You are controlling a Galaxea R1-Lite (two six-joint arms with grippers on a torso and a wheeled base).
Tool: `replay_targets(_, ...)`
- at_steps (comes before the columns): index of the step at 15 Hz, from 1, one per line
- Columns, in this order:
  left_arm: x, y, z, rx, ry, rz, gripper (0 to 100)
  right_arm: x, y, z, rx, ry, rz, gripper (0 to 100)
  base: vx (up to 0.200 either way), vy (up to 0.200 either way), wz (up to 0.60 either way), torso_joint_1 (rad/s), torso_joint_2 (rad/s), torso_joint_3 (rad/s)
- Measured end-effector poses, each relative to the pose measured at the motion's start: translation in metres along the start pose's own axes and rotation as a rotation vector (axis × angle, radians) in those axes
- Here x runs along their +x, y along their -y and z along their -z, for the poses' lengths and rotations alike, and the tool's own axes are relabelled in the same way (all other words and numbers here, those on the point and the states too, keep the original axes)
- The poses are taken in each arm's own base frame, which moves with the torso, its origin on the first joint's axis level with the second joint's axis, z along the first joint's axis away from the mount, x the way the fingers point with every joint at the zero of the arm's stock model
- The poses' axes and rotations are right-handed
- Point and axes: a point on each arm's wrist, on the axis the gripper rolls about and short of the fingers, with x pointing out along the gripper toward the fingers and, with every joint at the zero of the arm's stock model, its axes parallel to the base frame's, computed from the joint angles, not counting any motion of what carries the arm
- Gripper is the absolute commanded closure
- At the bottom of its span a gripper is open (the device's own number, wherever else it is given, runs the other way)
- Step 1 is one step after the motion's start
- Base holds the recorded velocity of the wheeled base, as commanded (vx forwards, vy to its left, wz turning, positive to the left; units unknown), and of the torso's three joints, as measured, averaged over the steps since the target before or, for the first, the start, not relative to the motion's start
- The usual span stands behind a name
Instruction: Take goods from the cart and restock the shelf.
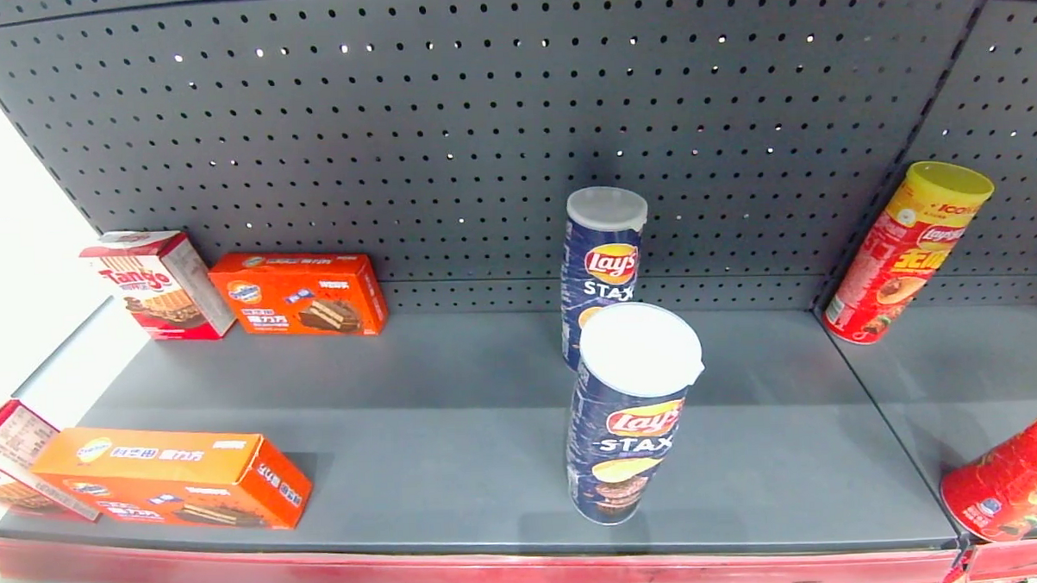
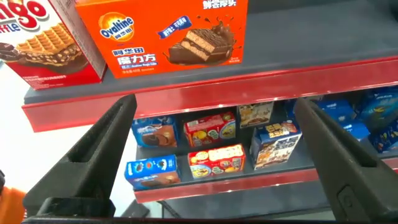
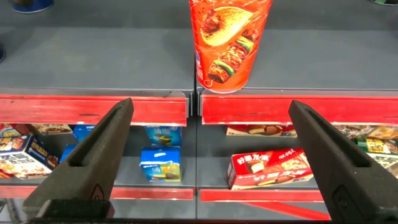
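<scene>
Right of the middle of the grey metal shelf (image 1: 454, 432): two dark blue cardboard chip cans with pale plastic lids, both upright. Front blue can (image 1: 628, 417) near the red front edge (image 1: 494, 573); back blue can (image 1: 602, 267) straight behind it, close to the perforated back panel (image 1: 443, 113). Touching or apart: apart.

At the back left corner: a red-and-white wafer box (image 1: 158, 285), with an orange cake box (image 1: 299, 293) just beside it. At the front left corner: a second orange box (image 1: 176, 478) lying flat, up against a second wafer box (image 1: 7, 465) at the shelf's left end.

On the neighbouring board to the right: a red chip can with a yellow lid (image 1: 905, 252) at the back, and a second red can (image 1: 1017, 477) at the front edge.

Left gripper (image 2: 214, 106): black fingers spread wide, nothing between them, hanging before the red edge below the second orange box. Right gripper (image 3: 211, 106): fingers likewise spread wide and empty, before the red edge below the second red can.

Beyond both grippers, on lower shelves: small snack boxes (image 2: 211, 149).
</scene>
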Motion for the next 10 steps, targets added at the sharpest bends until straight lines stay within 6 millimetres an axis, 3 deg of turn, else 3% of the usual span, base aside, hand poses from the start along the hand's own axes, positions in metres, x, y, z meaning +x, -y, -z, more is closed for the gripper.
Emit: replay_targets(10, 0.0, 0.0, -0.0002, 0.0, 0.001, -0.002, 0, 0.0, 0.0, 0.0001, -0.002, -0.001, -0.001, 0, 0.0, 0.0, 0.0, 0.0, 0.0, 0.0)
